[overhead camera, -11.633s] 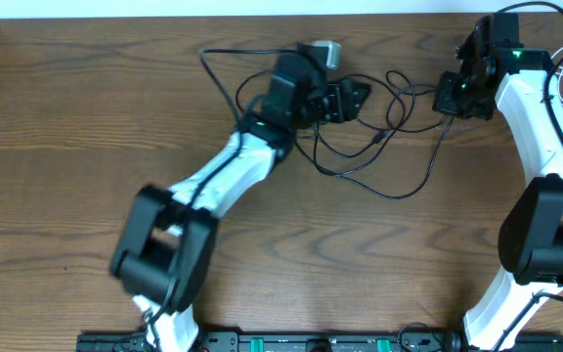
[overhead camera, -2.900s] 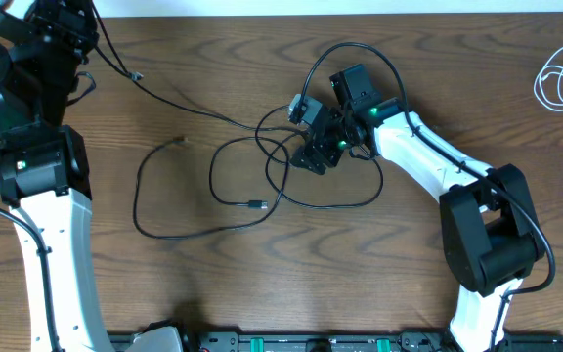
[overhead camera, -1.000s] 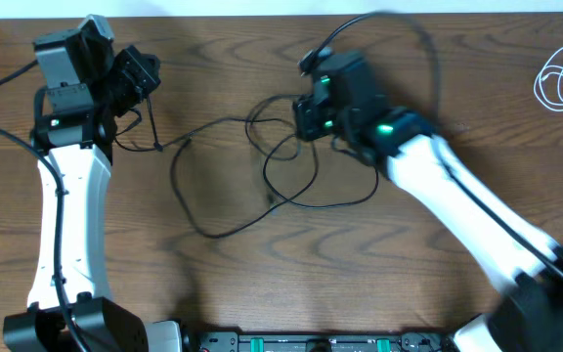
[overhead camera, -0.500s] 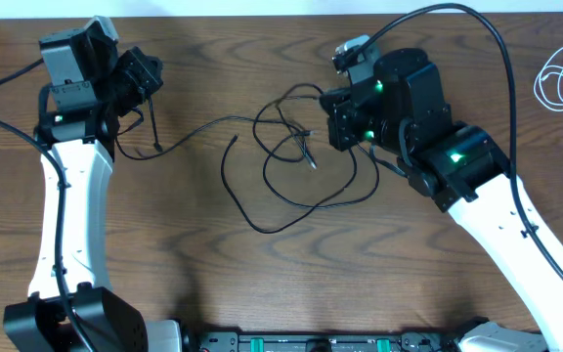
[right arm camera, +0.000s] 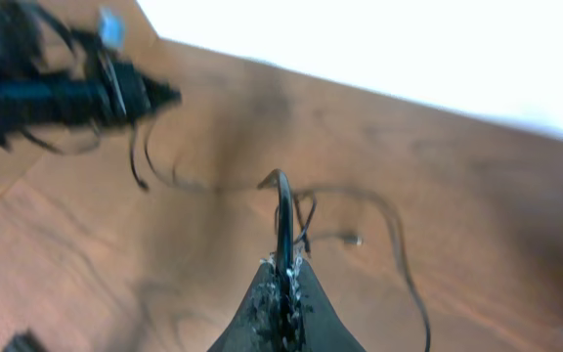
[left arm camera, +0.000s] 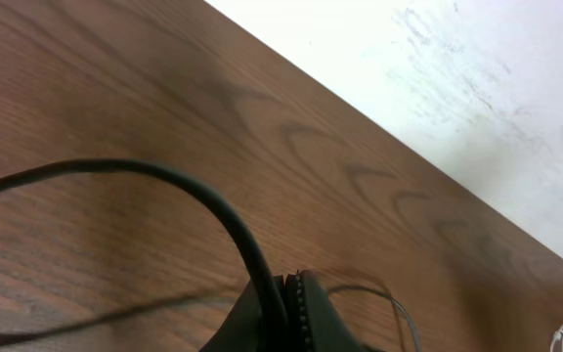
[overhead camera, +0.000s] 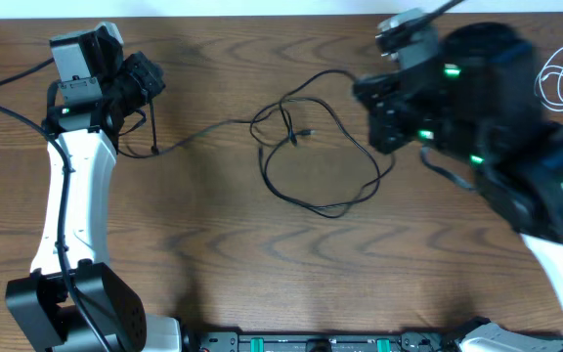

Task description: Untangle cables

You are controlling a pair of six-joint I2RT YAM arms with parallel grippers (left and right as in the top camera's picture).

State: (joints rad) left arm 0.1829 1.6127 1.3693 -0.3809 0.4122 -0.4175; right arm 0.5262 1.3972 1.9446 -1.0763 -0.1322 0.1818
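The black cable (overhead camera: 283, 119) lies in loose crossing loops on the wooden table (overhead camera: 213, 244), with one strand running left to my left gripper (overhead camera: 148, 80) at the far left. In the left wrist view that gripper (left arm camera: 289, 289) is shut on the black cable (left arm camera: 194, 191). My right gripper (overhead camera: 377, 115) hangs blurred above the loops' right side. The right wrist view shows the gripper (right arm camera: 283, 270) shut on a strand of black cable (right arm camera: 283, 210) lifted off the table. The white cable (overhead camera: 540, 86) lies coiled alone at the far right, apart from the black one.
The right arm (overhead camera: 497, 117) is raised close to the overhead camera and hides the table's right part. The table's far edge (overhead camera: 262, 16) meets a white floor. In the right wrist view the left arm (right arm camera: 57, 93) shows at the upper left.
The right gripper has risen and moved left with its strand, and the black loops still lie around the table's middle. The left arm has moved from the table's middle to the far left.
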